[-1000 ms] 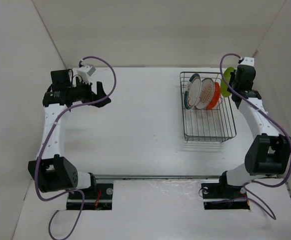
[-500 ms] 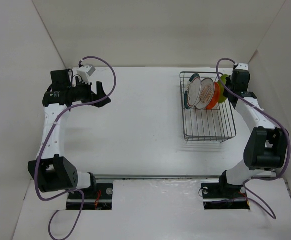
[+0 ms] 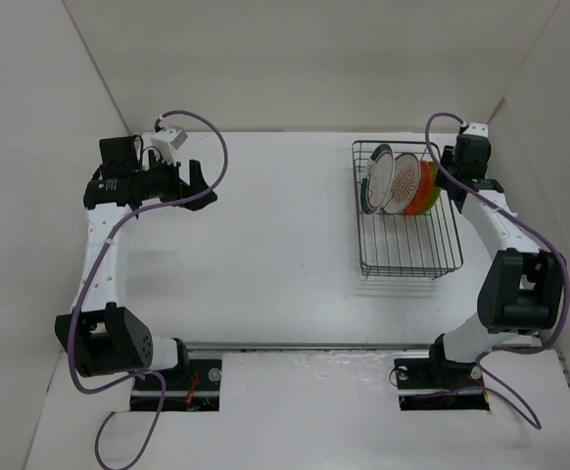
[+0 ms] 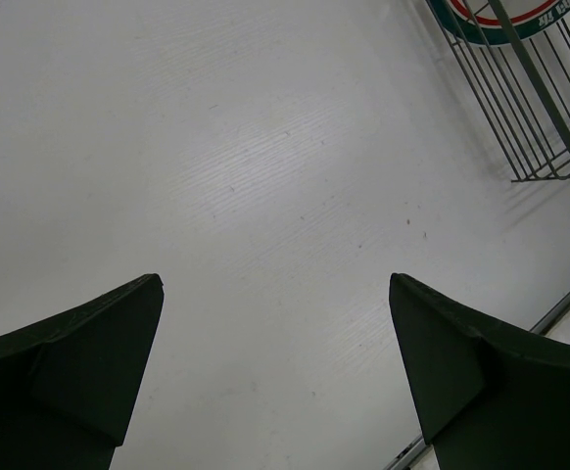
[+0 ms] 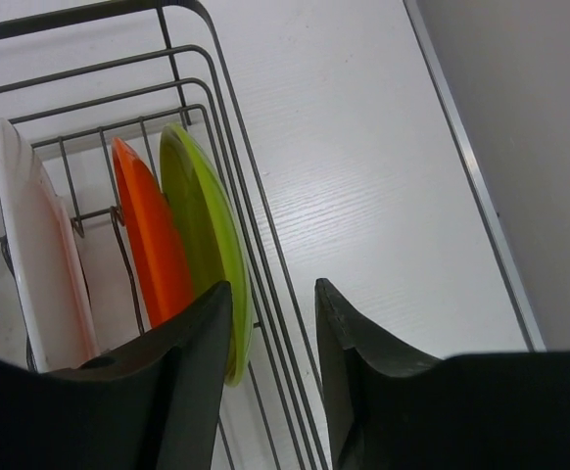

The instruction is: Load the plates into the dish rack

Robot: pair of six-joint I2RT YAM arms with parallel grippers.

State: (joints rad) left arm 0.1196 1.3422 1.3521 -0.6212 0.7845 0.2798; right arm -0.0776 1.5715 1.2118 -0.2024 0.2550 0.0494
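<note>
Plates, four in all, stand on edge in the far half of the black wire dish rack on the white desk. Well left of the rack, the left end effector hovers with its fingers spread wide. At the rack's far right corner, the right end effector is narrowly parted. The rim of the lime-green plate sits between its fingers, with the orange plate just beside.
</note>
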